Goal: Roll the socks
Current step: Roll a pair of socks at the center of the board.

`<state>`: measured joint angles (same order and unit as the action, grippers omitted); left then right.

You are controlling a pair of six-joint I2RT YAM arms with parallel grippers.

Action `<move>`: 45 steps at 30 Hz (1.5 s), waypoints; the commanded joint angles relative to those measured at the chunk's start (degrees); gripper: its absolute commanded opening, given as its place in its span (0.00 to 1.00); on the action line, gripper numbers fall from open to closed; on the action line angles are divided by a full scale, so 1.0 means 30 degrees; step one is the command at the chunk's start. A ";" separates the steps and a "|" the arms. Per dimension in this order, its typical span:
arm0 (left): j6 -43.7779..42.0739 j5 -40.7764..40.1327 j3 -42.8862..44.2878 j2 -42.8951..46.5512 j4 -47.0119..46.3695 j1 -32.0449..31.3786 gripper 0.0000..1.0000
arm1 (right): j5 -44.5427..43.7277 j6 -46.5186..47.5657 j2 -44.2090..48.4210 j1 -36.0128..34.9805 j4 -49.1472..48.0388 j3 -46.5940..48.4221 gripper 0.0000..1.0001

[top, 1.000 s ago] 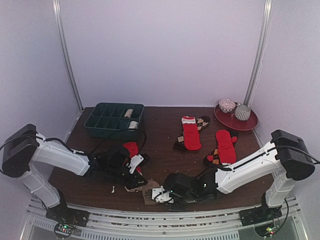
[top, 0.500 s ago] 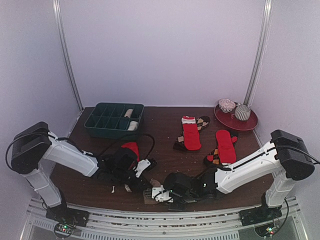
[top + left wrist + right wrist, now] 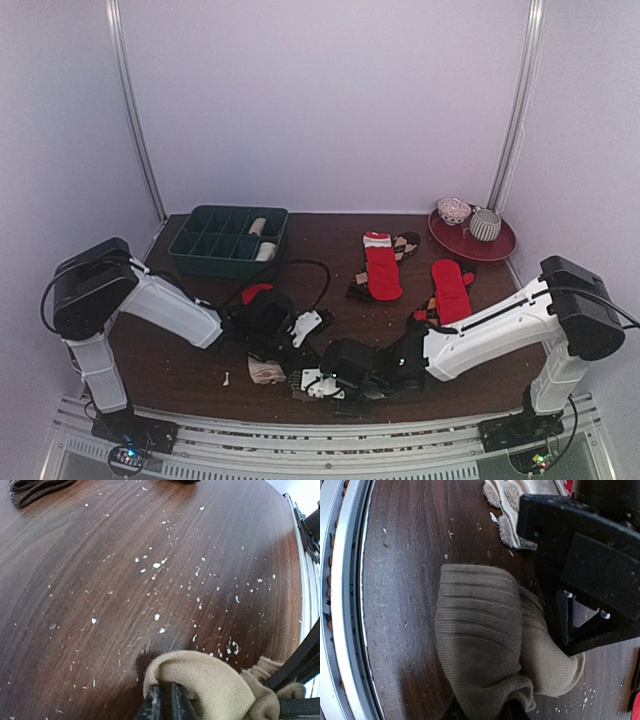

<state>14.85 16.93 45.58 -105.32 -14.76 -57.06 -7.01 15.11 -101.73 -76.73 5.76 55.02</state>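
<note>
Left claw [image 3: 164,702]: nearly closed, pinching the edge of a plain tan ribbed fabric sock [image 3: 210,680].
Right claw [image 3: 485,711]: clamped on the bunched sock.

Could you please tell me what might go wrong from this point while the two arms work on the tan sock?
1. The left pincer pinches only a thin fold at the edge of the tan sock; it could slip free.
2. Both pincers crowd that sock; the right pincer sits right beside the left one's body, so they might collide.
3. The sock lies near the table's front rail and could be dragged off.
</note>
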 commanded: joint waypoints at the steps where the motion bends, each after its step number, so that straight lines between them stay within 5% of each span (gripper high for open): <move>1: -0.0412 -0.0647 -0.0929 -0.1341 0.1641 0.0064 0.09 | 0.2147 -0.0396 -0.0902 0.0286 0.2877 -0.0413 0.08; 5: -0.0293 -0.0573 -0.1300 -0.1422 0.1424 0.0064 0.08 | 0.8263 -0.2538 -0.1620 0.2411 0.2298 -0.0723 0.07; 12: -0.0355 -0.0567 -0.1587 -0.1264 0.1150 0.0064 0.08 | 1.4239 -0.8060 -0.2761 0.4095 -0.0396 -0.3244 0.08; 24: -0.0574 -0.1736 -0.1734 0.0442 0.0867 0.0064 0.13 | 1.6210 -1.2871 -0.4661 0.4689 -0.4252 -0.6751 0.06; 35: -0.1288 -0.3345 -0.3707 0.6409 -0.0380 -0.0049 0.51 | 1.4999 -1.3919 -0.6109 0.5353 -0.5090 -0.7032 0.06; 43: -0.1358 -0.2104 -0.7182 0.9870 -0.2773 -0.0337 0.77 | 1.4370 -1.4175 -0.6346 0.5495 -0.4778 -0.6656 0.06; 45: -0.1413 -0.1859 -0.7534 0.9106 -0.3772 -0.0789 0.95 | 1.4214 -1.4125 -0.6278 0.5508 -0.4532 -0.6542 0.06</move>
<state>11.51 9.15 25.67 -75.26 -19.57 -57.78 47.66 -26.39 -111.57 -59.68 -33.78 40.25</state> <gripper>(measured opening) 0.816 0.152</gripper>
